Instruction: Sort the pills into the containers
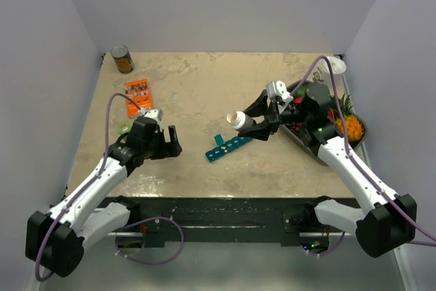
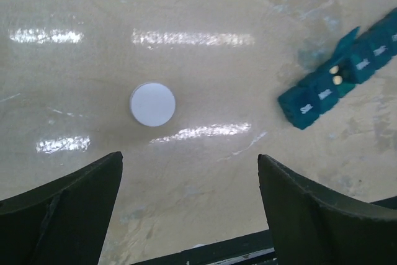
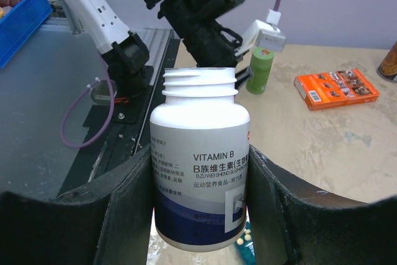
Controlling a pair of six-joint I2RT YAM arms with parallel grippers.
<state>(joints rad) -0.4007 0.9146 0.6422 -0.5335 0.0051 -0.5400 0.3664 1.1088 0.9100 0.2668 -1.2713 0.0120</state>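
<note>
Right end effector (image 3: 200, 172): closed on a white vitamin B bottle (image 1: 238, 120), one finger on either side of its body. The cap is off and the threaded neck is bare. In the top view the bottle is tipped on its side with its open mouth facing left, held above the surface (image 1: 204, 93) at the right end of the containers.

The containers (image 1: 229, 146): a teal strip lying diagonally on the surface near its centre, between the two arms. One compartment lid stands open, and a few pale pills (image 2: 335, 74) lie in that compartment. The other lids in view are shut. The right wrist view shows a few pale pills just under the bottle's base; I cannot tell which compartment they lie in.

Left end effector (image 2: 189, 209): spread wide and holding nothing, low over the surface to the left of the strip. A round white cap (image 2: 152, 104) lies flat on the surface ahead of its fingers, well apart from the strip.

Periphery: an orange box (image 1: 138, 91) and a tin can (image 1: 122, 59) sit toward the far left corner.
</note>
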